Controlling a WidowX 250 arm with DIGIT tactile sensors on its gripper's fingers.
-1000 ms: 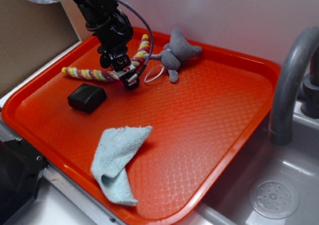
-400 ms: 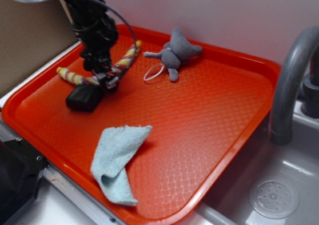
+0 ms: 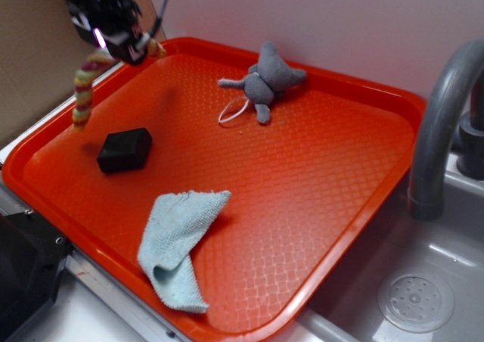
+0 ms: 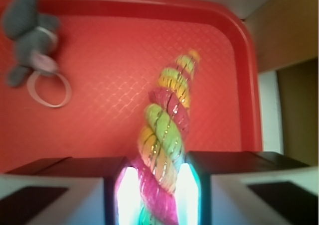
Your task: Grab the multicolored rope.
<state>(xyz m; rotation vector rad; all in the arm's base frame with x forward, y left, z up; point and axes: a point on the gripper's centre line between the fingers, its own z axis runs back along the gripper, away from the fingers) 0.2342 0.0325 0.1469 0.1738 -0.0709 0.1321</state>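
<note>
Multicolored rope [image 4: 166, 135] clamped in pincer [image 4: 156, 195], dangling above tray [image 3: 363, 198].

- The exterior view looks down at a slant from the near, sink-side edge of the orange plastic tray [image 3: 318, 206], taking in the whole tray from a moderate distance.
- The wrist view sits just behind the black gripper [image 4: 158, 185], facing down, close to the tray [image 4: 109, 60].
- Both share the tray's far corner, the grey plush toy [image 3: 266, 79] [image 4: 27, 28] and the multicolored twisted rope [image 3: 85, 85] [image 4: 167, 130].
</note>
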